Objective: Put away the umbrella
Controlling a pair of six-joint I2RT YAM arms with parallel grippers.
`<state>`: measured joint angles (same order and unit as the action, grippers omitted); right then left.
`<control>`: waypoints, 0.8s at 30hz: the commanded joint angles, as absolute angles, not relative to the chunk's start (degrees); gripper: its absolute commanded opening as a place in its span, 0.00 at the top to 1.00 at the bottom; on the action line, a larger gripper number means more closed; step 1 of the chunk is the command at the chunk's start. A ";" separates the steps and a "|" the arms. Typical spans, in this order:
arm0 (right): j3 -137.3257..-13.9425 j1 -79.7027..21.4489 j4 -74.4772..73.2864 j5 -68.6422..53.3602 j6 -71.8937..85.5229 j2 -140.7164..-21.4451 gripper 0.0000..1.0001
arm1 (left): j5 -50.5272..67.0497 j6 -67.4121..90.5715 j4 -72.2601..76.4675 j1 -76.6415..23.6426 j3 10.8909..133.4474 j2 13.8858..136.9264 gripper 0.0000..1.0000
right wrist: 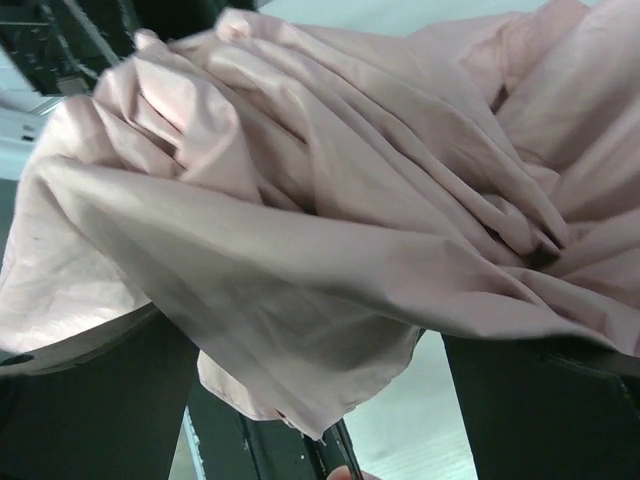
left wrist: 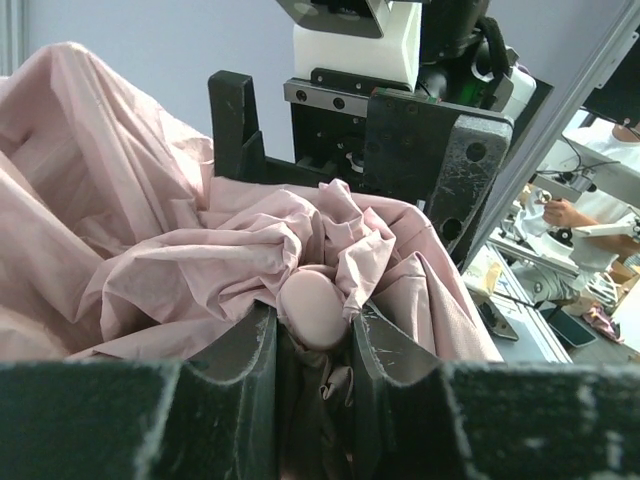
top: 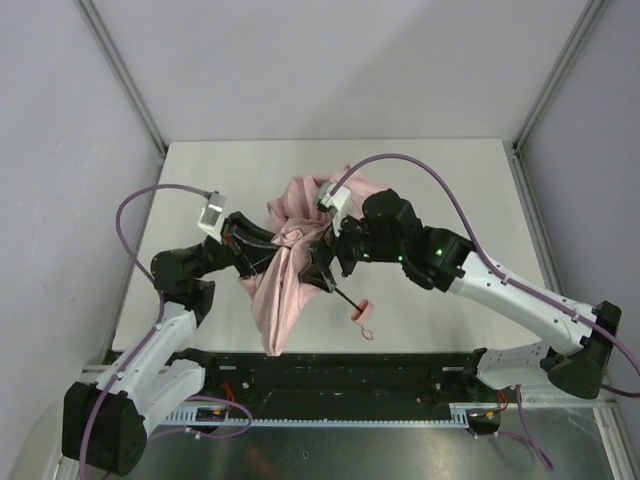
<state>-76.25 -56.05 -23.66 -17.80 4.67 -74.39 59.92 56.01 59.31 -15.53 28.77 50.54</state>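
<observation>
Dark, scuffed fingers of the left gripper fill the foreground of its wrist view, pressed together on a rounded pink lump in the umbrella fabric. The right gripper stands spread wide, its tips buried under draped cloth, so any contact is unclear. From above, the crumpled canopy is held up above mid-table, trailing toward the near edge. A black shaft pokes out to the small handle; its loop is hard to make out.
</observation>
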 commanded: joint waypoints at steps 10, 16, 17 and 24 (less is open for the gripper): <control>-60.85 -62.38 -24.05 19.49 20.00 -50.49 0.06 | 42.34 63.62 48.11 -9.84 36.55 53.77 1.00; -47.14 -74.18 -3.33 19.42 21.32 -48.89 0.46 | 37.62 69.98 47.47 -8.41 35.79 56.87 1.00; -45.10 -75.72 2.03 18.76 21.03 -50.37 0.52 | 37.00 70.85 47.47 -8.42 35.56 57.09 1.00; -41.06 -80.19 32.22 10.63 17.14 -67.10 0.99 | 35.72 73.71 47.41 -8.38 34.95 56.75 1.00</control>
<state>-41.12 -77.91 8.69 13.93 19.77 -61.54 38.39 70.08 43.59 -8.80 33.87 58.35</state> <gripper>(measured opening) 0.030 0.277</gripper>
